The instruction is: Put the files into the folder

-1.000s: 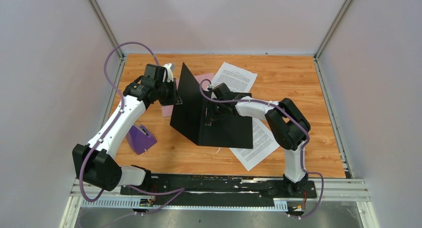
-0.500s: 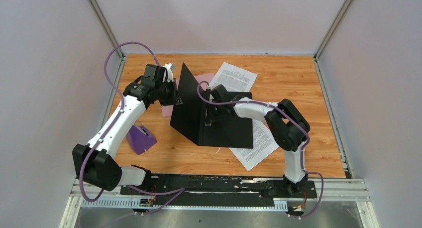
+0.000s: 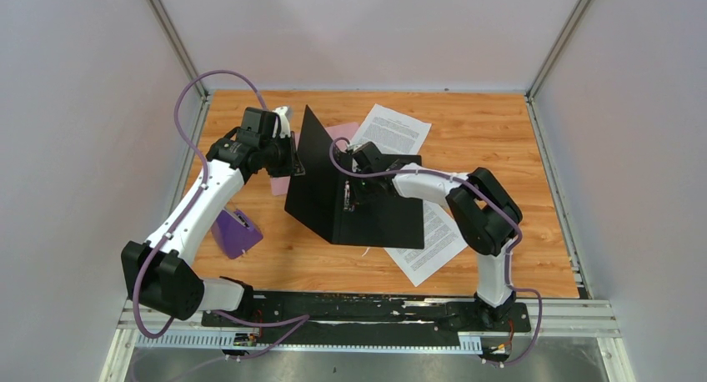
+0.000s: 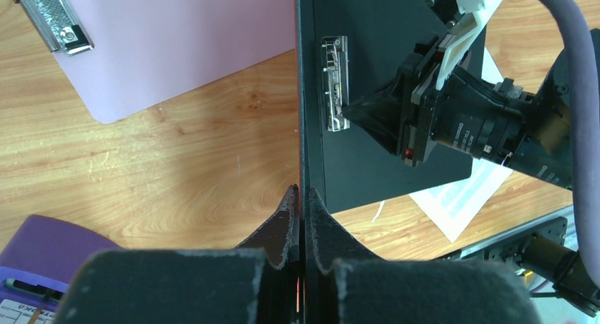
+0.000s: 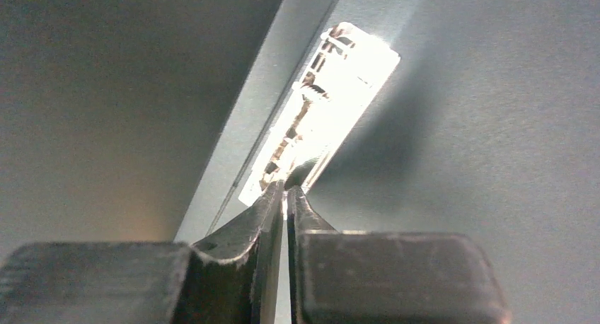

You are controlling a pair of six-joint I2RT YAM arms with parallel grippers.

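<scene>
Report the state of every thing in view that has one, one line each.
Black folder: open, one cover raised, the other flat.
Folder's metal clip: latched or released, cannot tell.
Far sheet: flat on the table, outside the folder.
Near sheet: flat, partly under the flat cover.
Left gripper: shut on the raised cover's edge.
Right gripper: shut, tips at the metal clip.
Pink clipboard: lying flat.

**Two-tone arms, purple cabling**

The left arm [image 3: 196, 207] and right arm [image 3: 425, 182] look alike: smooth white link shells and chunky black joint housings. A purple cable [image 3: 188, 90] loops along each one. The fingers [image 4: 286, 218] are black wedges on fuzzy dark-grey blocks. Both bases share a scuffed black plate [image 3: 367, 307].
</scene>
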